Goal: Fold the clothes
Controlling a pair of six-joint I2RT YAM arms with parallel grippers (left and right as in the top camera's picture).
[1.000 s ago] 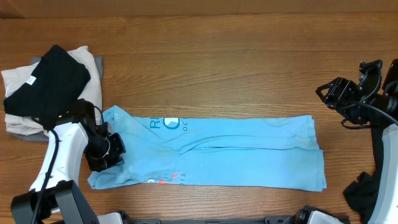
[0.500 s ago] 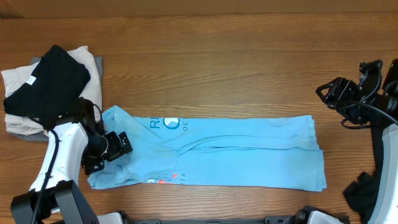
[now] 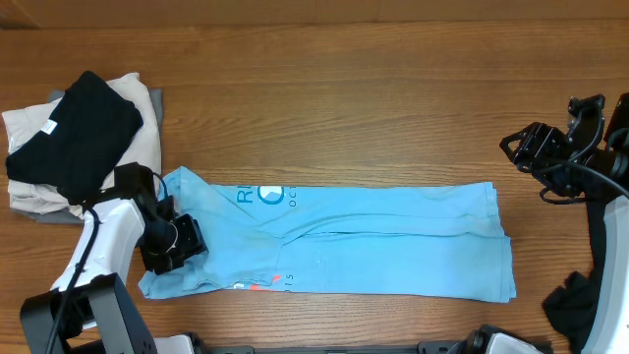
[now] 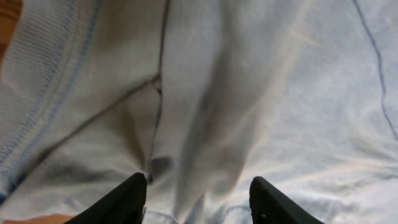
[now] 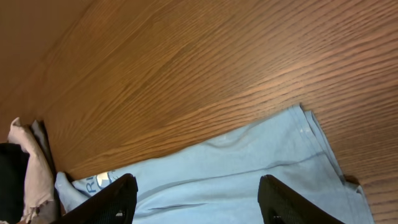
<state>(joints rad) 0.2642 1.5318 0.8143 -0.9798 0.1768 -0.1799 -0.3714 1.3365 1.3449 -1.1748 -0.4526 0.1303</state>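
Observation:
The sky-blue T-shirt [image 3: 373, 241] lies folded into a long flat strip across the front of the table, with its printed lettering near the left end. My left gripper [image 3: 175, 244] is low over that left end, jaws apart. In the left wrist view its fingertips [image 4: 134, 198] press close to wrinkled blue fabric [image 4: 236, 93], and a soft fold runs between them. My right gripper [image 3: 526, 152] hangs open above bare wood at the far right, away from the shirt [image 5: 236, 174]. Nothing sits between the right gripper's [image 5: 199, 202] fingers.
A stack of other clothes sits at the left edge: a black garment [image 3: 74, 133] on top of a beige one [image 3: 25, 123], with grey cloth [image 3: 39, 214] beneath. A dark bundle [image 3: 565, 300] lies at the front right by the right arm's base.
The left gripper was shut on the shirt's left end and now stands partly open over the same spot. The shirt and the right arm have not moved.

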